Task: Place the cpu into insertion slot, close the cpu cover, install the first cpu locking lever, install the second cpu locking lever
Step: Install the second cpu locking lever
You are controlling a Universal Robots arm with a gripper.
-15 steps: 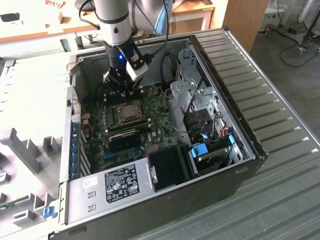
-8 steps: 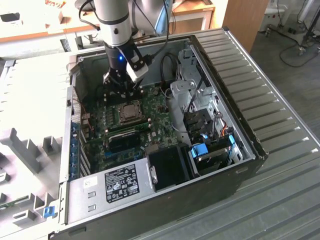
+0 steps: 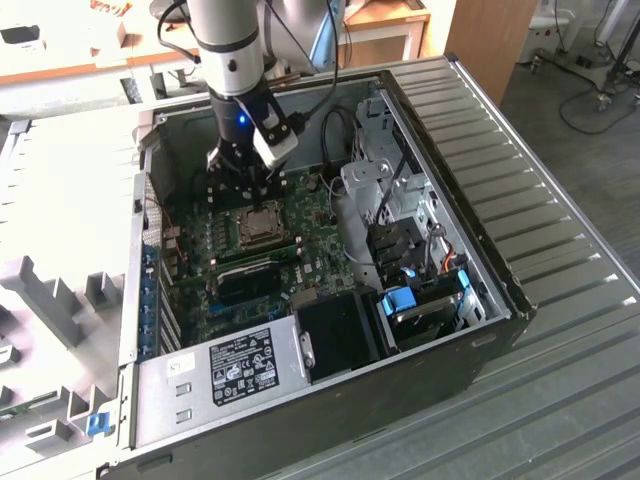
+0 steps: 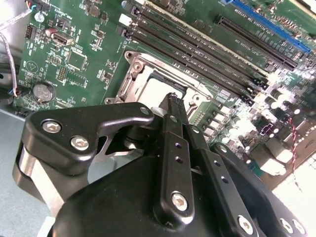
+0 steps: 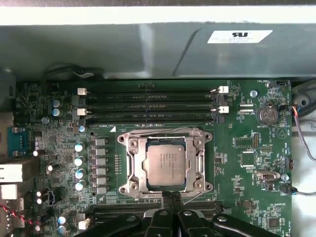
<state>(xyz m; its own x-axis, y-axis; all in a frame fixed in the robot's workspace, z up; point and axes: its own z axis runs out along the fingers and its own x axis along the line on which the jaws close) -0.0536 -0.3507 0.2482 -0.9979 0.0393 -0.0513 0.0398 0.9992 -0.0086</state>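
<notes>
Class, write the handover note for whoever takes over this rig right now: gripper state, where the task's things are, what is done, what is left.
Gripper: fingers together, holding nothing, tips at the edge of the insertion slot in both wrist views.
Cpu: seated flat in the slot on the motherboard, inside the open computer case.
Cpu cover: down around the chip, framing it.
Done: cpu placed, cover closed.
Left: the locking levers. Thin wire levers run along the socket's edges, but I cannot tell whether either is latched; check before moving on.
</notes>
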